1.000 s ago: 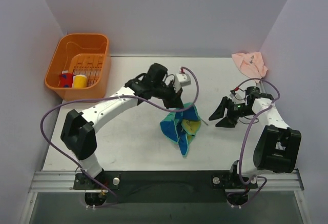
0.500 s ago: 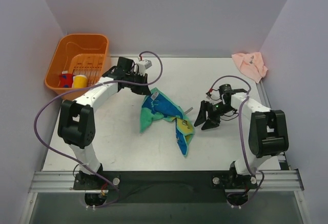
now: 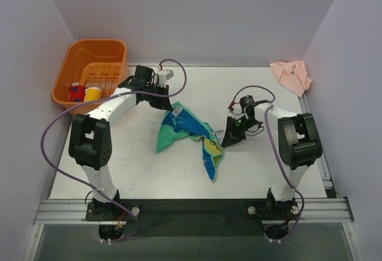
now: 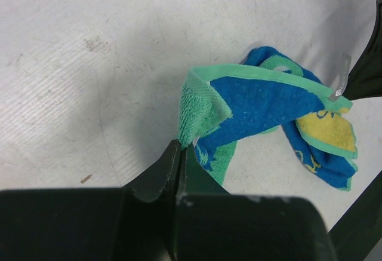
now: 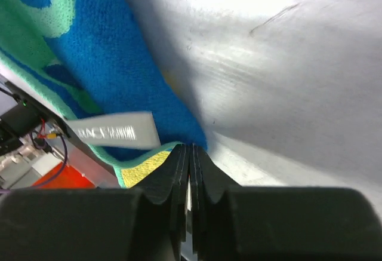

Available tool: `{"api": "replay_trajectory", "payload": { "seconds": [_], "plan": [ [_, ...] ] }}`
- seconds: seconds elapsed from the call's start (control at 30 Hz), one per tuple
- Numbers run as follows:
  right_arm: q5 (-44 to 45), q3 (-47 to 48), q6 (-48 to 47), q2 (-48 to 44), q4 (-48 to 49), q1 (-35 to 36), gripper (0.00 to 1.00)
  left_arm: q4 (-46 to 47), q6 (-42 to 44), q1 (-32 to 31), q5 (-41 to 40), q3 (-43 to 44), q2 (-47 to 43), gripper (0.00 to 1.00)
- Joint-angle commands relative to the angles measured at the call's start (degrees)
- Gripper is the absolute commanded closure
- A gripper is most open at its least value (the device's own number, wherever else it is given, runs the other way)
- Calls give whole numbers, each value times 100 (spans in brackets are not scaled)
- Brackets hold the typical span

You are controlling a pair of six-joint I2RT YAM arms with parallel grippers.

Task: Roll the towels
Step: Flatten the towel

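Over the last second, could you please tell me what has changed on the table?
The left gripper, shut on the green-blue towel, pulled its corner left and a little farther back, spreading the bunched cloth out. The right gripper moved left to the towel's right corner and closed on it. The pink towel and the basket stayed put.

Green-blue towel (image 3: 190, 128) lies crumpled in the middle (yellow patch showing); pale pink towel (image 3: 290, 76) bunched far right.
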Motion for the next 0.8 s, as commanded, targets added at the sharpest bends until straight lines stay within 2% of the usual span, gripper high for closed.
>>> {"api": "replay_trajectory", "payload": {
  "seconds": [0.0, 0.17, 0.33, 0.37, 0.4, 0.43, 0.5, 0.57, 0.67, 0.7, 0.77],
  "plan": [
    [130, 366, -145, -237, -343, -303, 100, -12, 71, 81, 108, 490, -154, 100],
    [7, 1103, -724, -782, -941, -1067, 100, -38, 220, 125, 266, 710, -417, 100],
    [-186, 1238, -1296, -1274, -1407, -1218, 100, -65, 238, 125, 538, 781, -672, 100],
    [-135, 1167, -1314, -1397, -1460, -1113, 88, -73, 255, 125, 583, 763, -733, 100],
    [-117, 897, -1323, -1459, -1443, -1025, 60, -74, 255, 117, 609, 728, -760, 100],
    [-73, 720, -1271, -1564, -1356, -946, 50, -65, 264, 117, 609, 667, -786, 100],
    [6, 195, -930, -1644, -927, -631, 40, -74, 291, 117, 566, 605, -787, 100],
    [15, -132, -657, -1645, -435, -437, 40, -65, 326, 117, 513, 518, -778, 100],
    [-431, -651, -120, -1478, 127, -216, 52, -82, 510, 125, 390, 438, -752, 100],
    [-564, -801, -50, -1512, 304, -172, 60, -91, 545, 134, 311, 421, -752, 100],
    [-705, -1380, 249, -1679, 882, -154, 65, -143, 633, 143, 276, 412, -717, 100]
  ]
}}
